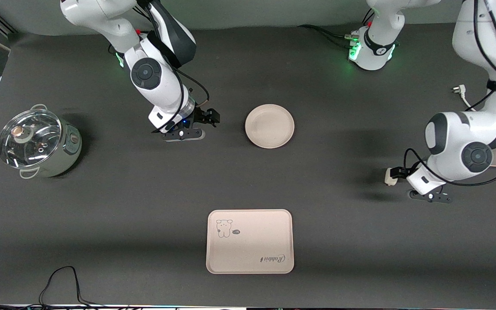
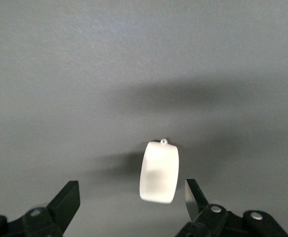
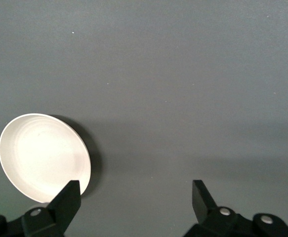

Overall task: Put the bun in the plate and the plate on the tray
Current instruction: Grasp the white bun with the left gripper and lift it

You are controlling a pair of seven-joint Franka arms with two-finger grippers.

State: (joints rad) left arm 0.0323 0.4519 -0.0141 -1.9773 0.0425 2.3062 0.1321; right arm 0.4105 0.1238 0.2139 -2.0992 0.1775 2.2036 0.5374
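Nearest the front camera lay the tray (image 1: pixel 250 241), bare, with nothing on it. Farther from that camera sat the plate (image 1: pixel 269 126), also bare, just beside the right gripper (image 1: pixel 183 134) toward the left arm's end of the table. The bun (image 1: pixel 389 177) sat on the table (image 1: pixel 101 224) toward the left arm's end, close by the left gripper (image 1: pixel 429 196). A lidded pot (image 1: pixel 37 143) stood toward the right arm's end.

Left wrist view: left gripper (image 2: pixel 132 197) had its jaws wide, nothing held. The bun (image 2: pixel 158 172) lay on the table between the fingers, close to one fingertip, not touching either.

Right wrist view: right gripper (image 3: pixel 136 198) spread wide and empty, waiting; the plate (image 3: pixel 44 157) showed by one finger, with bare table between the jaws.

Judgement: no step was complete. Bun not yet grasped, though the left gripper looked lined up for it. Remaining: bun into plate, plate onto tray.
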